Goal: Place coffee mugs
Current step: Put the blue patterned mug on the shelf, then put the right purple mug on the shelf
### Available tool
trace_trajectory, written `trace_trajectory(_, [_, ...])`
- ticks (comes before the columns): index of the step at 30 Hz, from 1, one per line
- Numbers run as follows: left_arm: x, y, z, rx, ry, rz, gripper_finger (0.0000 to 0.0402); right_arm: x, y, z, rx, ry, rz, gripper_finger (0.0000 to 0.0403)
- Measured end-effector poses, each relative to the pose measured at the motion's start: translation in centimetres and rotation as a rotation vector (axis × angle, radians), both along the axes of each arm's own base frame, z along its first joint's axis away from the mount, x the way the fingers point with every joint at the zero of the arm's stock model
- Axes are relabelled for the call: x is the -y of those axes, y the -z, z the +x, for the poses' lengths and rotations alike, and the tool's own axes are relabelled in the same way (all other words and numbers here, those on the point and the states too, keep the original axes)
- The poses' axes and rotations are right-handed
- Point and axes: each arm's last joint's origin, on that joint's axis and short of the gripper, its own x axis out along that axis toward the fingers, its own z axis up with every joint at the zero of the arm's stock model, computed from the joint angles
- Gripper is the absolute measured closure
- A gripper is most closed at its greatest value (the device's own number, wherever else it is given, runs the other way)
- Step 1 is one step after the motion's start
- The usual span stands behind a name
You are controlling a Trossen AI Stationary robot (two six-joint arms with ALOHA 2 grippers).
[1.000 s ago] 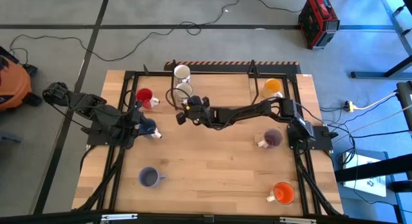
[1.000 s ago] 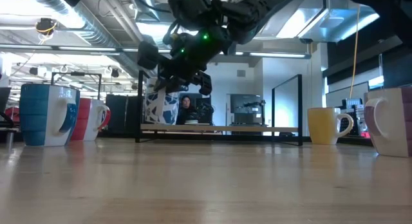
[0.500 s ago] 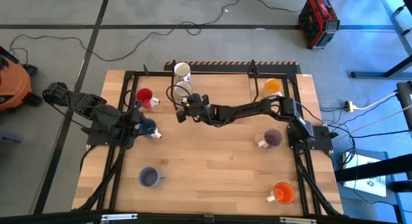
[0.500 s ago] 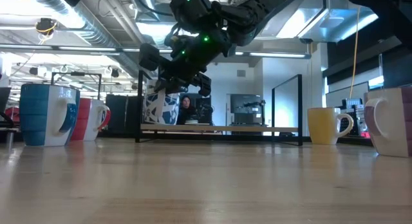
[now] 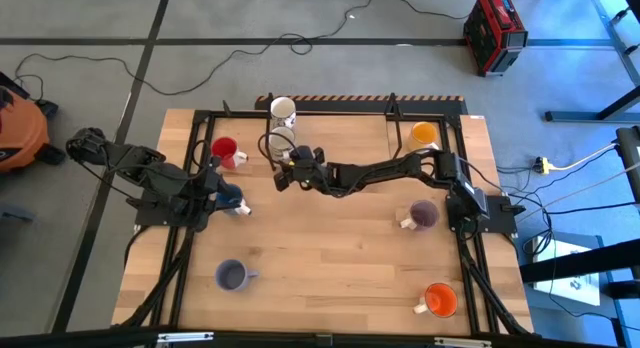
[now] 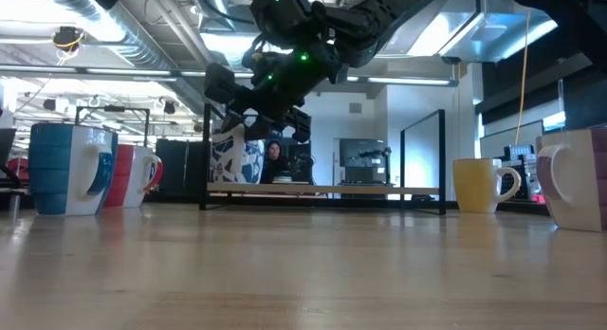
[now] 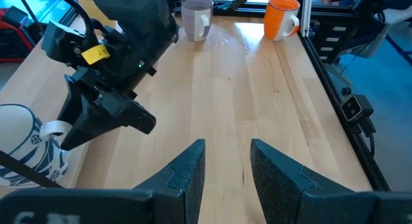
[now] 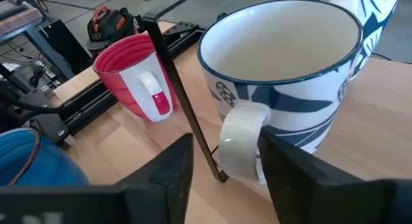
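A light wooden counter (image 5: 330,258) with a black frame stood on a grey floor (image 5: 90,28) crossed by cables, a red case (image 5: 494,31) in the frame's upper right and an orange machine (image 5: 18,128) at the left edge. The low view looked level into a room of ceiling lights and dark screens.

The mugs lay scattered over the counter, and those seen from above looked empty. At upper centre were two white mugs with blue patterns (image 5: 283,111) (image 5: 281,143), the nearer one at the right arm's tip. A red mug (image 5: 225,150) sat to their left, a blue mug (image 5: 232,198) below it, beneath the left arm. A yellow-orange mug (image 5: 424,135) stood upper right, a purple mug (image 5: 423,215) at mid right, an orange mug (image 5: 440,299) lower right, and a lavender mug (image 5: 232,276) lower left.

The right pincer (image 8: 215,163) had its fingers apart on either side of the patterned mug's handle (image 8: 239,139). The left pincer (image 7: 226,176) waited mid-left, fingers apart and empty.
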Motion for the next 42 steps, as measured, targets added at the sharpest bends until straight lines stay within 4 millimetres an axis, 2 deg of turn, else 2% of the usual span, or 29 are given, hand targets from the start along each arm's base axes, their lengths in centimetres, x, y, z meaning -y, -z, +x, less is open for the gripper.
trace_trajectory(4, [0.0, 0.0, 0.0, 0.0, 0.0, 0.0, 0.0283, -0.2, -0.5, -0.4, -0.041, -0.031, 0.007, 0.0226])
trace_trajectory(8, [0.0, 0.0, 0.0, 0.001, 0.0, 0.0, 0.0283, -0.9, -2.9, -1.5, -0.091, -0.057, 0.0, 0.0225])
trace_trajectory(14, [0.0, 0.0, 0.0, 0.001, 0.0, 0.0, 0.0283, -2.7, -6.4, -4.2, -0.227, -0.136, 0.015, 0.0224])
trace_trajectory(17, [0.0, 0.0, 0.0, 0.003, 0.008, 0.014, 0.0283, -4.5, -8.5, -5.9, -0.27, -0.203, 0.032, 0.0224])
trace_trajectory(21, [0.2, 0.0, 0.4, 0.003, 0.014, 0.01, 0.0283, -7.3, -10.2, -8.8, -0.322, -0.265, 0.054, 0.0224])
trace_trajectory(25, [0.7, 0.4, 1.3, -0.038, 0.041, 0.008, 0.0283, -9.7, -11.8, -11.9, -0.281, -0.314, 0.111, 0.0224])
trace_trajectory(33, [2.1, 1.2, 4.4, -0.054, 0.029, 0.004, 0.0283, -14.3, -11.7, -19.4, -0.268, -0.353, 0.206, 0.0223])
trace_trajectory(39, [3.2, 1.3, 7.6, 0.031, 0.008, -0.041, 0.0283, -17.3, -11.5, -23.9, -0.274, -0.431, 0.271, 0.0223])
trace_trajectory(42, [3.2, 1.6, 8.8, 0.038, -0.02, -0.052, 0.0283, -18.6, -11.7, -26.1, -0.336, -0.472, 0.3, 0.0223])
